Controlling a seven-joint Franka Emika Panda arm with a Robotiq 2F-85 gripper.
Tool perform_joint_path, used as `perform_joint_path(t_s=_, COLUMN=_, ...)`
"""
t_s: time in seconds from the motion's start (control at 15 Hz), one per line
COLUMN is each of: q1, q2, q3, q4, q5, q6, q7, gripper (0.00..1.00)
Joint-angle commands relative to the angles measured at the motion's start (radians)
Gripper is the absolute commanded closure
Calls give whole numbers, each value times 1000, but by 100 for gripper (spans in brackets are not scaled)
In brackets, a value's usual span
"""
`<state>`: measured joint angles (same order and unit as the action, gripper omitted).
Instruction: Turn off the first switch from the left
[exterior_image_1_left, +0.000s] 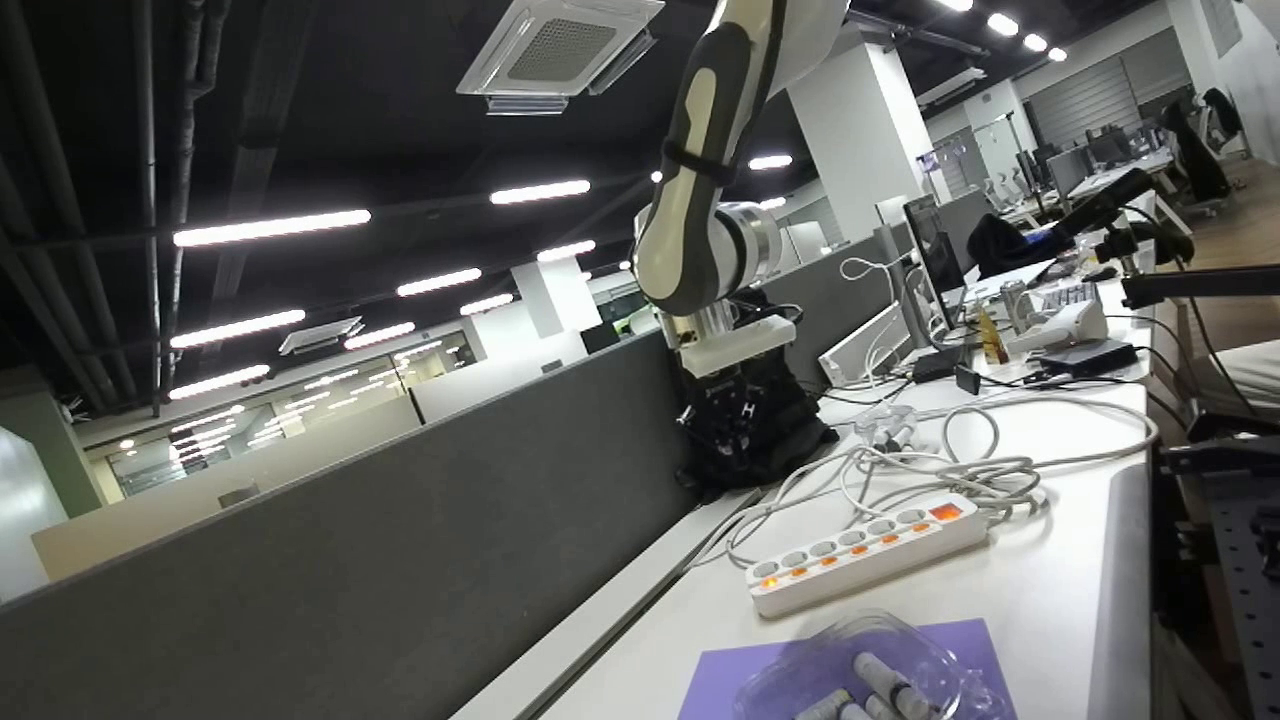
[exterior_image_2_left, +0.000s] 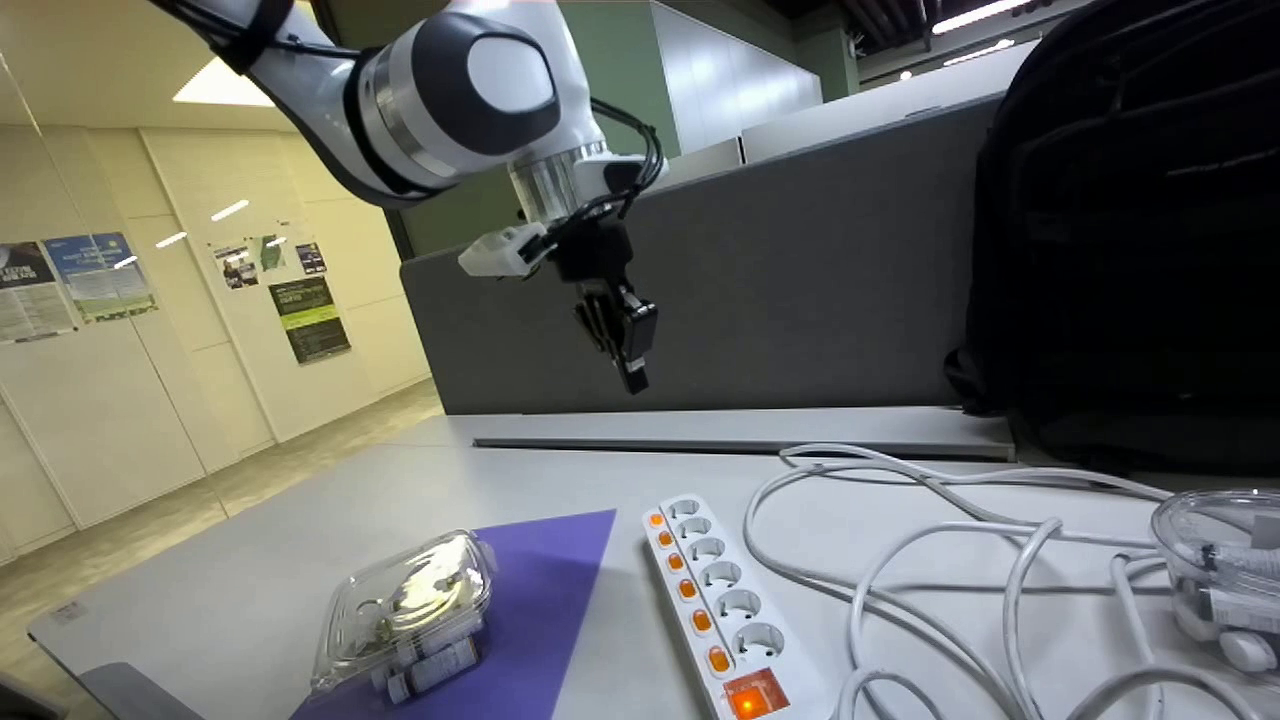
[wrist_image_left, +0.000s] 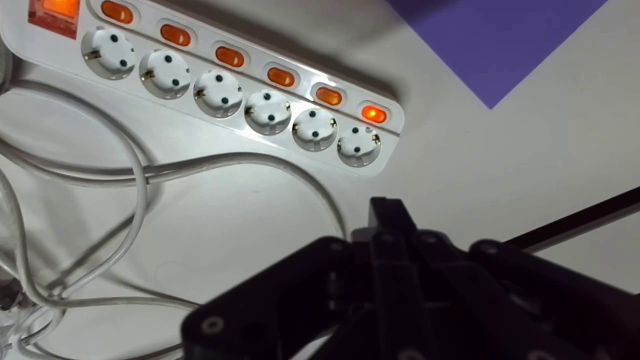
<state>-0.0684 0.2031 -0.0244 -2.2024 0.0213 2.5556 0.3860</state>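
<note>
The white power strip (wrist_image_left: 240, 127) lies on the table with a row of orange rocker buttons. The first switch (wrist_image_left: 374, 114) is the endmost button, at the end away from the big red-orange switch, and it glows brighter than the rest of the row. It also shows in both exterior views (exterior_image_1_left: 770, 582) (exterior_image_2_left: 656, 520). My gripper (wrist_image_left: 392, 202) is shut with its fingertips together and nothing between them. In an exterior view the gripper (exterior_image_2_left: 634, 380) hangs well above the table, behind the strip's endmost-switch end, touching nothing.
A purple sheet (exterior_image_2_left: 545, 590) bears a clear plastic box (exterior_image_2_left: 410, 610) with small bottles. Grey-white cables (wrist_image_left: 140, 185) loop beside the strip. A dark partition (exterior_image_2_left: 800, 270) and a black backpack (exterior_image_2_left: 1120, 230) stand at the back. A clear container (exterior_image_2_left: 1220, 560) sits among the cables.
</note>
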Motion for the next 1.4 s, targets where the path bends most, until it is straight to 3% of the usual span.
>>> perform_joint_path(t_s=0.0, q1=20, q2=68, q3=-12, q4=17, q5=51, q6=54, q7=-29, gripper=100)
perform_joint_path(t_s=0.6, q1=12, q2=209, q3=1, q4=71, q5=171, q6=76, q7=-122, gripper=100)
perform_joint_path(t_s=1.33, q1=30, q2=337, q3=-10, q4=157, q5=163, q6=58, q7=-127, gripper=100)
